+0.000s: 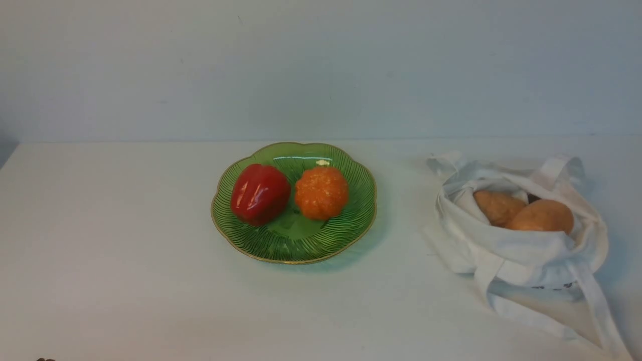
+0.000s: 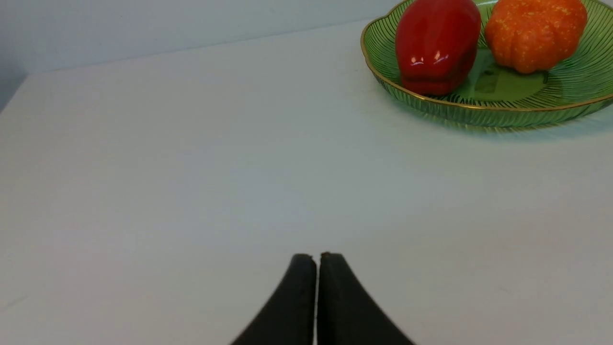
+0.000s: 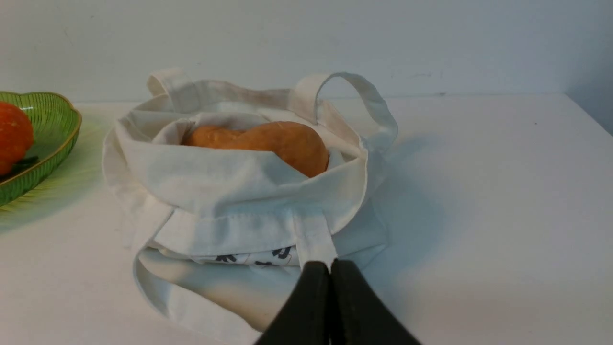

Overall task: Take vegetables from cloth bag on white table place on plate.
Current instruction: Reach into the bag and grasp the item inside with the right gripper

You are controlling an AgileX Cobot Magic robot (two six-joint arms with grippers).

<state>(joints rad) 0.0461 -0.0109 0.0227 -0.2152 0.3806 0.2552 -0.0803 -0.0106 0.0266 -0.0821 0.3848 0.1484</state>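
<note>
The black, curved-fingered left claw (image 2: 316,258) is seen with its two fingertips pressed together, empty. The black right claw (image 3: 330,266) is likewise held closed, fingertips touching, empty.

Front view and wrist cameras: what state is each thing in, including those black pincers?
cloth bag, mouth open, sides slumped
vegetables, two, both inside the bag
plate, upright, holding two pieces
red bell pepper, lying on the plate
pumpkin piece, sitting on the plate
left gripper, shut, empty
right gripper, shut, empty, facing the bag
</note>
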